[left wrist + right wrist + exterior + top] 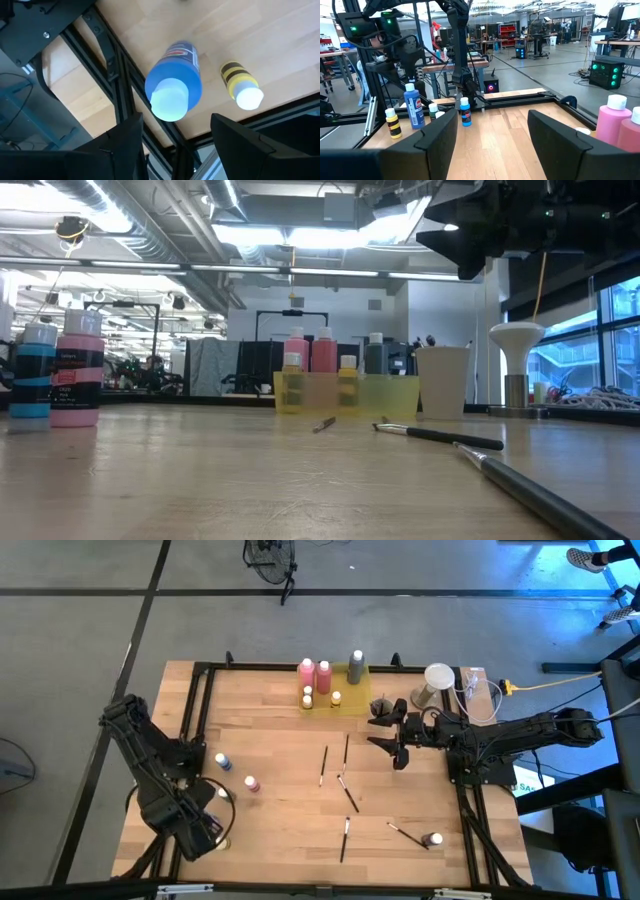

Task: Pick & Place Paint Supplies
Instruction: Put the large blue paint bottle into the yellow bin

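- Overhead ceiling lights illuminate the scene brightly and evenly; window daylight adds a bluish cast.
- Table shadows are soft and short.
- Low view: the nearest paintbrush is blurred.
- Left wrist view: white bottle caps glare, overexposed, just beyond the fingers.

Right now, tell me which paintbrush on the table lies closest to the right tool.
The paintbrush just left of the right tool, lying lengthwise below the yellow tray. The other brushes lie farther toward the table's middle and near edge.
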`<control>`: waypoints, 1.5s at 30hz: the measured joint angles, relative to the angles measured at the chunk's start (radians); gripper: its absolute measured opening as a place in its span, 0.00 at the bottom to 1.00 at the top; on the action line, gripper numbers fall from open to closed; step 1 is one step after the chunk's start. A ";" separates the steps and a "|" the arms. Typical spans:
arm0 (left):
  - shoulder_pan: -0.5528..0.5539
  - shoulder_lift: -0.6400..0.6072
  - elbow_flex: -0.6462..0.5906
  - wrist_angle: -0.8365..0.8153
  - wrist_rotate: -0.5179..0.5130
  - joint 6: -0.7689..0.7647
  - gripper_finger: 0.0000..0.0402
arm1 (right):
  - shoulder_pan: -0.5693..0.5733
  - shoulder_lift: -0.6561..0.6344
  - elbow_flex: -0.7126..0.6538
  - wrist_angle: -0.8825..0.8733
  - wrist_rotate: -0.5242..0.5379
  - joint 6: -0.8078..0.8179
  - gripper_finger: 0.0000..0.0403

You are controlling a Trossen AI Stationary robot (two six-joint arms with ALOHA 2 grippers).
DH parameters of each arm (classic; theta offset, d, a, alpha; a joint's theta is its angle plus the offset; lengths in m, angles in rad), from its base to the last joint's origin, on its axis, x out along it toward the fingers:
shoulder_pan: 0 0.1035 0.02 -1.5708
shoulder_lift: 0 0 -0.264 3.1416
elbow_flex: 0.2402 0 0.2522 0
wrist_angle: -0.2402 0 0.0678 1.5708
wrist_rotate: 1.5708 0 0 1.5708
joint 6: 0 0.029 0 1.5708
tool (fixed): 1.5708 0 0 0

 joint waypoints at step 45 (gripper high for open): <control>-0.053 0.000 0.000 -0.014 -0.086 -0.156 0.57 | 0.003 0.000 0.000 -0.026 -0.028 0.015 0.61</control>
